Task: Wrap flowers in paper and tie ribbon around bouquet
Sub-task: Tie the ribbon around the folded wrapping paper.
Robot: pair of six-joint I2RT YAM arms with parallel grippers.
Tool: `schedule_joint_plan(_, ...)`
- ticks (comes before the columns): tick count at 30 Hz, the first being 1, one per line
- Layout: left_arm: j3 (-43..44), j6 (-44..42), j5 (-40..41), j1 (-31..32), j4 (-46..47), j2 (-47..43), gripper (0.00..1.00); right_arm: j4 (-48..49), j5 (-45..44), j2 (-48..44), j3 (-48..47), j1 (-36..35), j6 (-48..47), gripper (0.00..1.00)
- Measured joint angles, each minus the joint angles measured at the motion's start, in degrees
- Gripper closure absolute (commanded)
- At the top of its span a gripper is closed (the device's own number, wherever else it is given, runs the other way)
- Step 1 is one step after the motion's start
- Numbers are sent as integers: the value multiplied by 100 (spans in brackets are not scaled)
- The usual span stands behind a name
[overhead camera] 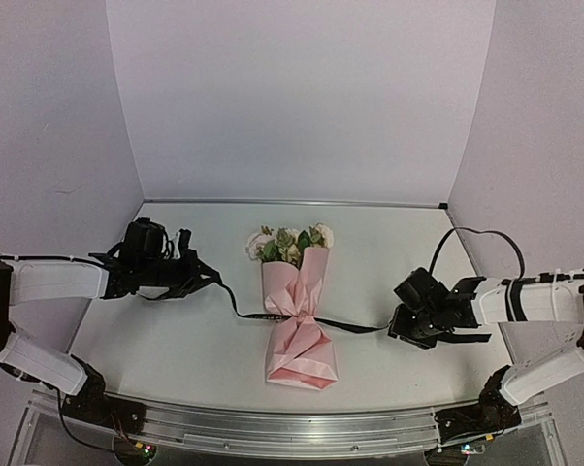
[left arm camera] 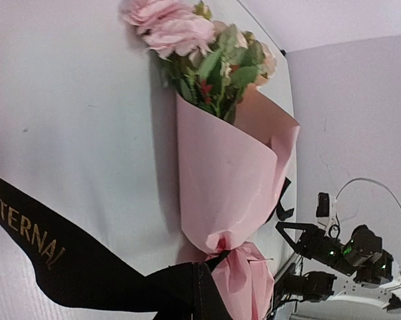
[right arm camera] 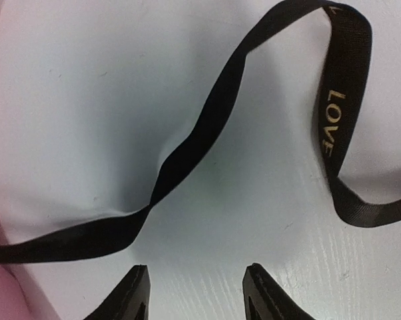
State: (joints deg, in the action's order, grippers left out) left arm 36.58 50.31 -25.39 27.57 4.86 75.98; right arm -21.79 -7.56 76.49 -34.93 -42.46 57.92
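The bouquet [overhead camera: 297, 320] lies in the middle of the table, a cone of pink paper [left arm camera: 227, 173] with the flowers [overhead camera: 290, 243] at its far end. The black ribbon [overhead camera: 294, 313] is cinched round its narrow waist [left arm camera: 244, 257]. One ribbon end runs slack to the left, where my left gripper [overhead camera: 217, 280] is shut on it; its gold lettering [left arm camera: 27, 230] shows in the left wrist view. The other end lies loose on the table [right arm camera: 207, 127], curling to the right. My right gripper [right arm camera: 197, 277] stands open just short of it, nothing between its fingers [right arm camera: 135, 293].
White backdrop walls close the table at the back and sides. A metal rail [overhead camera: 292, 427] runs along the near edge. A black cable [overhead camera: 476, 233] arcs above the right arm. The right arm [left arm camera: 334, 253] shows beyond the bouquet in the left wrist view.
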Motion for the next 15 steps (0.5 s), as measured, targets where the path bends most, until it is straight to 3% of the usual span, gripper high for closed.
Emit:
schedule_joint_plan(9, 985, -426, -207, 657, -154, 680, 100, 271, 6, -273, -931, -789, -1178, 28)
schedule_joint_plan(15, 1259, -379, -334, 752, -194, 809, 100, 909, 824, 751, -2357, -872, -2119, 23)
